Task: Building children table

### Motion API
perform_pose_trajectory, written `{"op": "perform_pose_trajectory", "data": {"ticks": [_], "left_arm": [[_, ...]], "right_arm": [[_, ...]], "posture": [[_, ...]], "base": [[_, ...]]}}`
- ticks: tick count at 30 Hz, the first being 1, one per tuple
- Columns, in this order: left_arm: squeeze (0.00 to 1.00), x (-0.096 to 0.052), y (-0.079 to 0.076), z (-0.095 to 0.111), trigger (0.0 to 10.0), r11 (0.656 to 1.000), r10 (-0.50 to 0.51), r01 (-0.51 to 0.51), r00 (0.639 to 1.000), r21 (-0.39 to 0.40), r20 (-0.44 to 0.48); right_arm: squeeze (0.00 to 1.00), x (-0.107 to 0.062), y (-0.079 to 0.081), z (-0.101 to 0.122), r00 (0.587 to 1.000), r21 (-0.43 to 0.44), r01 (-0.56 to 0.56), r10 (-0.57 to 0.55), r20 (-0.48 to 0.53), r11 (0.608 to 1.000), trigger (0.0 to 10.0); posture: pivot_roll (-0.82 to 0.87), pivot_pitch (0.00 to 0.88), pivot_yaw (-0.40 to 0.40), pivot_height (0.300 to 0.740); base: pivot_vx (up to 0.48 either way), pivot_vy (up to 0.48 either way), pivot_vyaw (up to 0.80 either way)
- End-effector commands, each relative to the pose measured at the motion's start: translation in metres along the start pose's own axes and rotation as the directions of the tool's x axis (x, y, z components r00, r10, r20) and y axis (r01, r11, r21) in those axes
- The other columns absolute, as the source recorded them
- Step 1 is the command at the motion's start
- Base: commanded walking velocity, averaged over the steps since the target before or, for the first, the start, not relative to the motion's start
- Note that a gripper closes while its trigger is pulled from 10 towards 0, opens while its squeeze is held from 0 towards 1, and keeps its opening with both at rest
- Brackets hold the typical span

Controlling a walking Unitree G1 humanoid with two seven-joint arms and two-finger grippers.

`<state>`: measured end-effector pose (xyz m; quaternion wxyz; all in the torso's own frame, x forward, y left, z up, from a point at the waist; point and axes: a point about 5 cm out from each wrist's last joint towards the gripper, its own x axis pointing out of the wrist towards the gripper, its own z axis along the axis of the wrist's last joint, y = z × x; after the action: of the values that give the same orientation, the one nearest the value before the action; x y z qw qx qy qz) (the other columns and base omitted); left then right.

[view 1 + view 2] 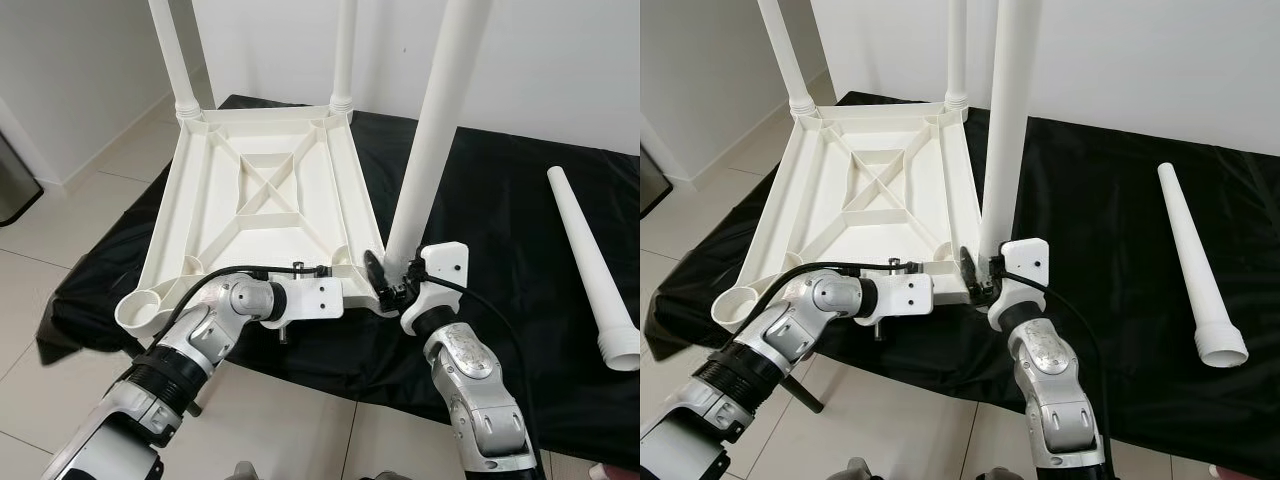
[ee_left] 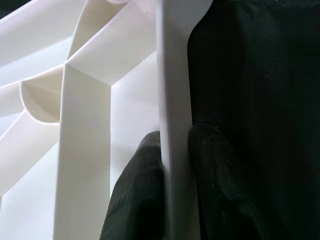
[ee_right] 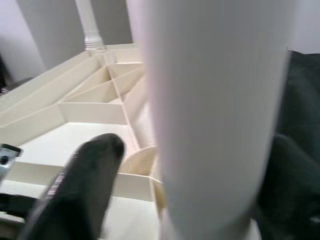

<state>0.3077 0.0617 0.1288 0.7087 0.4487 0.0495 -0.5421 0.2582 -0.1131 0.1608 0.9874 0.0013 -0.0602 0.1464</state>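
From the head camera I see the white plastic table top (image 1: 265, 195) lying upside down on a black cloth (image 1: 500, 230), its ribbed underside facing up. Two white legs (image 1: 172, 50) stand in the far corner sockets. A third leg (image 1: 440, 120) stands upright at the near right corner, and my right tool (image 1: 392, 283) is at its base, one black finger on either side of it. My left tool (image 1: 318, 297) reaches along the near edge of the table top toward that same corner. The near left corner socket (image 1: 143, 306) is an open ring. A fourth leg (image 1: 590, 260) lies loose on the cloth, well apart to the right, wide end toward me. The cloth hangs over the edge above a pale tiled floor (image 1: 60, 215).

The other eye gives the same layout: the loose leg (image 1: 1195, 265) flat on the cloth, the third leg (image 1: 1005, 130) rising out of frame.

In the left wrist view, my tool's two black fingers (image 2: 142, 195) are clamped on the thin white rim (image 2: 172, 115) of the table top, one each side, with black cloth beside it.

In the right wrist view, the thick white leg (image 3: 215, 115) sits between my tool's fingers (image 3: 85, 185), open around its lower end, with the ribbed underside (image 3: 90, 105) behind.
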Motion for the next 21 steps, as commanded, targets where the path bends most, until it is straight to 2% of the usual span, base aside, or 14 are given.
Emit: {"op": "perform_pose_trajectory", "data": {"ticks": [1,8,10,12,17,19,21], "left_arm": [[0.0,0.004,-0.003,0.002,10.0,1.0,-0.001,0.001,1.0,0.022,-0.005],[0.0,0.004,-0.003,0.002,10.0,1.0,-0.001,0.001,1.0,0.022,-0.004],[0.0,0.004,-0.003,0.002,10.0,1.0,-0.001,0.001,1.0,0.021,-0.004],[0.0,0.004,-0.002,0.002,10.0,1.0,0.001,-0.001,1.0,0.02,-0.004],[0.0,0.004,-0.002,0.002,10.0,1.0,0.003,-0.003,1.0,0.019,-0.005],[0.0,0.004,-0.002,0.002,10.0,1.0,0.004,-0.004,1.0,0.019,-0.005],[0.0,0.003,-0.001,0.002,10.0,1.0,0.007,-0.007,1.0,0.017,-0.006]], "right_arm": [[1.0,0.002,0.004,0.001,0.999,0.02,-0.041,0.041,0.007,0.999,10.0],[1.0,0.005,-0.005,0.002,0.998,0.026,-0.068,0.068,0.009,0.997,10.0],[1.0,0.007,-0.01,0.002,0.997,0.03,-0.07,0.07,0.011,0.997,10.0],[1.0,0.01,-0.021,0.002,0.995,0.014,-0.098,0.097,0.017,0.995,10.0],[1.0,0.012,-0.026,0.001,0.994,0.022,-0.111,0.111,0.018,0.994,10.0],[1.0,0.013,-0.029,0.001,0.989,0.011,-0.148,0.148,0.023,0.989,10.0],[1.0,0.016,-0.038,-0.003,0.966,0.03,-0.258,0.257,0.013,0.966,10.0]], "posture": [[-0.03,0.0,-0.004,0.74],[-0.03,0.0,-0.006,0.74],[-0.03,0.0,-0.007,0.74],[-0.03,0.0,-0.008,0.74],[-0.03,0.0,-0.008,0.74],[-0.03,0.001,-0.008,0.74],[-0.03,0.006,-0.004,0.74]], "base": [[0.0,0.0,0.0],[0.0,0.0,0.0],[0.0,0.0,0.0],[0.0,0.0,0.0],[0.0,0.0,0.0],[0.0,0.0,0.0],[0.0,0.0,0.0]]}}
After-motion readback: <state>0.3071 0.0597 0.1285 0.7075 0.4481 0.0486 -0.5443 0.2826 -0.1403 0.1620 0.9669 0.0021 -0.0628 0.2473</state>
